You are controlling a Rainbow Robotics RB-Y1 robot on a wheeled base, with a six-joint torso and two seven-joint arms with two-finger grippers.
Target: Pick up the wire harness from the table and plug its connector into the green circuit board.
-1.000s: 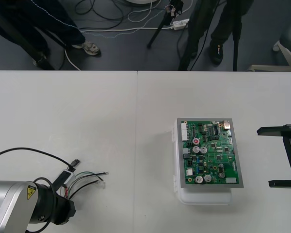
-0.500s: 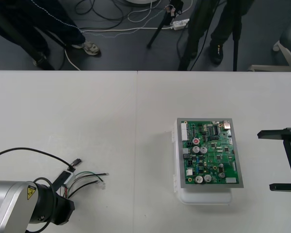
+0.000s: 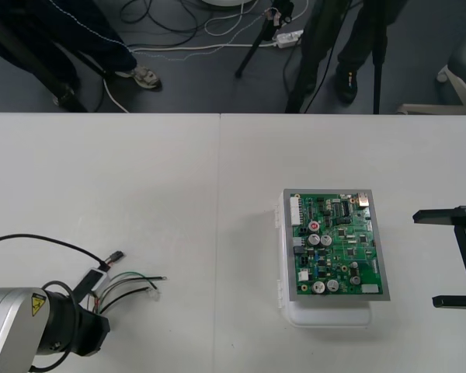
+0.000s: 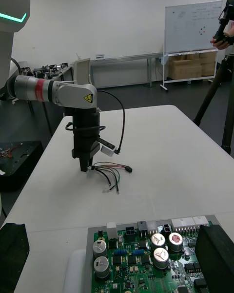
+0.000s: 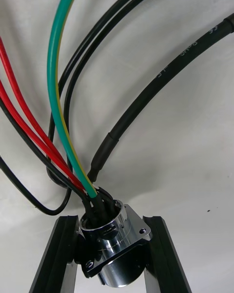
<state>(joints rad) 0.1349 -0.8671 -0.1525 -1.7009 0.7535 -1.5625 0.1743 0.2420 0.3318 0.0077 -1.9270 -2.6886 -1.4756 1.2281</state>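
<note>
The light here is soft and even and comes from overhead. It leaves the white table (image 3: 179, 179) bright against the dim strip of floor beyond it. Shadows are weak, with only thin grey traces under the wire harness (image 3: 132, 281). In the left wrist view, its metal socket (image 5: 117, 244) throws hard white glints. The capacitor tops on the circuit board (image 4: 146, 266) gleam mildly.

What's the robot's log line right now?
left gripper: shut on harness socket | harness: away from green board | right gripper: open, beside board
</note>
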